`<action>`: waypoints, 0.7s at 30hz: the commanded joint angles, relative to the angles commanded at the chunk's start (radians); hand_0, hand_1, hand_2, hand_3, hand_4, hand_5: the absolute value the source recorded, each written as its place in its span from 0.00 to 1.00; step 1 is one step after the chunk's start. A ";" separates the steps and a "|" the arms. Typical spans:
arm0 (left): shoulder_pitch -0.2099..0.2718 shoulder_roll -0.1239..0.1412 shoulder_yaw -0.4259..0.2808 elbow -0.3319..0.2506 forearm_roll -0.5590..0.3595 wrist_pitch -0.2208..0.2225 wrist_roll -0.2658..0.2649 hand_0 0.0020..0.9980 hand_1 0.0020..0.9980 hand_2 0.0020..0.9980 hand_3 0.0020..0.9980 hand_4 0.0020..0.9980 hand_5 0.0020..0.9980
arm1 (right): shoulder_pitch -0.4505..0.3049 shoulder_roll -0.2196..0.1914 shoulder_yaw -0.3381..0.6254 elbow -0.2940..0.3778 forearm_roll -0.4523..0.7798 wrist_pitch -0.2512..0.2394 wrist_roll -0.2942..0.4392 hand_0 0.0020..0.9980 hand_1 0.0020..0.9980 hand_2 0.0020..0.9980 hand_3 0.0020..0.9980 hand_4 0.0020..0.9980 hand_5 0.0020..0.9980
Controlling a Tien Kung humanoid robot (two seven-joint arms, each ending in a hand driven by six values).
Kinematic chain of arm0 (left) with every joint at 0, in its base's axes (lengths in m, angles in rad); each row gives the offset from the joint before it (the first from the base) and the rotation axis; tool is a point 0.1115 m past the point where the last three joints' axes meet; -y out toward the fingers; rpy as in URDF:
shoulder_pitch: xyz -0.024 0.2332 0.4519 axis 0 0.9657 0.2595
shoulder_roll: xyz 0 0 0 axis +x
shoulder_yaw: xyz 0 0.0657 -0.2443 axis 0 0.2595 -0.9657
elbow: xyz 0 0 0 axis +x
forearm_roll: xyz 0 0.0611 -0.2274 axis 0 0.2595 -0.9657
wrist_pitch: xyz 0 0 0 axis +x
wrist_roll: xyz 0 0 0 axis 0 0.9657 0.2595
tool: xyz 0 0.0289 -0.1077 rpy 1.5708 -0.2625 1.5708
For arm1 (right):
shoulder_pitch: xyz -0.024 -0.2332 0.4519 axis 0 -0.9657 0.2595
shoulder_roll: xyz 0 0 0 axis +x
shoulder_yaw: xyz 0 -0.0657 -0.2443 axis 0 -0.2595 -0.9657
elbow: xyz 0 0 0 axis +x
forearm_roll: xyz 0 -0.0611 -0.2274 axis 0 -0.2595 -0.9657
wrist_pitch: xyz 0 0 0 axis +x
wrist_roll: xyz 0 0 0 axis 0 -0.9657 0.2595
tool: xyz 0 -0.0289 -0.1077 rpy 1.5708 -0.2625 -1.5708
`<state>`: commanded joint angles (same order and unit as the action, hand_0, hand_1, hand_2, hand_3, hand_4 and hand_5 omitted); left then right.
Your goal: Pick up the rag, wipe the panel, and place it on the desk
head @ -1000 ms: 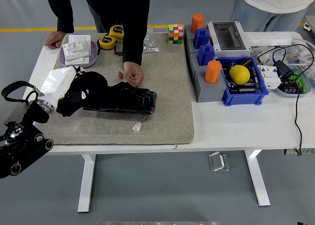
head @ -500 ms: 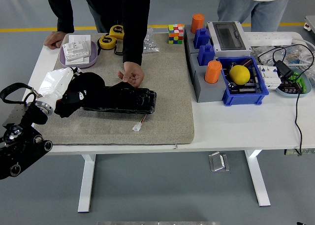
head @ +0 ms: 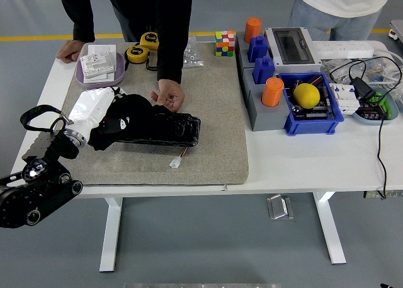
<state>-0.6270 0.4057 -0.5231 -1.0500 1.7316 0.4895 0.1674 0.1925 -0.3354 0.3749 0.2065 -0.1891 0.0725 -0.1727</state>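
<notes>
- While the left robot hand (head: pixel 123 120) lies on the black panel (head: pixel 165 128), it merges with the dark rag (head: pixel 129 111), so its fingers cannot be told.
- A person's hand (head: pixel 168 98) touches the panel's far edge, likely to keep it from sliding on the grey mat (head: pixel 208 149) on the surface (head: pixel 302 162).
- No writing can be read.
</notes>
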 joint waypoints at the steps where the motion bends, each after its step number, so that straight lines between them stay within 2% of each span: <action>1: -0.004 -0.003 0.008 -0.002 -0.002 0.000 0.000 0.33 0.19 0.55 0.55 0.47 0.00 | 0.000 0.000 0.000 0.001 -0.001 0.000 0.000 0.80 0.69 0.72 0.66 1.00 0.50; 6: -0.018 -0.018 0.042 -0.009 -0.005 0.000 0.007 0.33 0.19 0.55 0.55 0.47 0.00 | 0.000 -0.002 -0.006 0.000 0.003 0.001 0.000 0.80 0.69 0.72 0.66 1.00 0.50; 7: -0.020 -0.021 0.047 -0.011 -0.005 0.001 0.007 0.32 0.18 0.64 0.69 0.48 0.00 | 0.001 -0.003 -0.007 0.000 0.003 0.001 -0.001 0.79 0.69 0.72 0.66 1.00 0.50; 21: -0.051 -0.055 0.113 -0.031 -0.011 0.003 0.015 0.32 0.18 0.64 0.69 0.48 0.00 | 0.004 -0.008 -0.021 -0.001 0.009 0.004 -0.001 0.79 0.69 0.72 0.66 1.00 0.50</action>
<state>-0.6778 0.3502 -0.4101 -1.0808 1.7201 0.4926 0.1821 0.1963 -0.3434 0.3540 0.2055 -0.1805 0.0765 -0.1737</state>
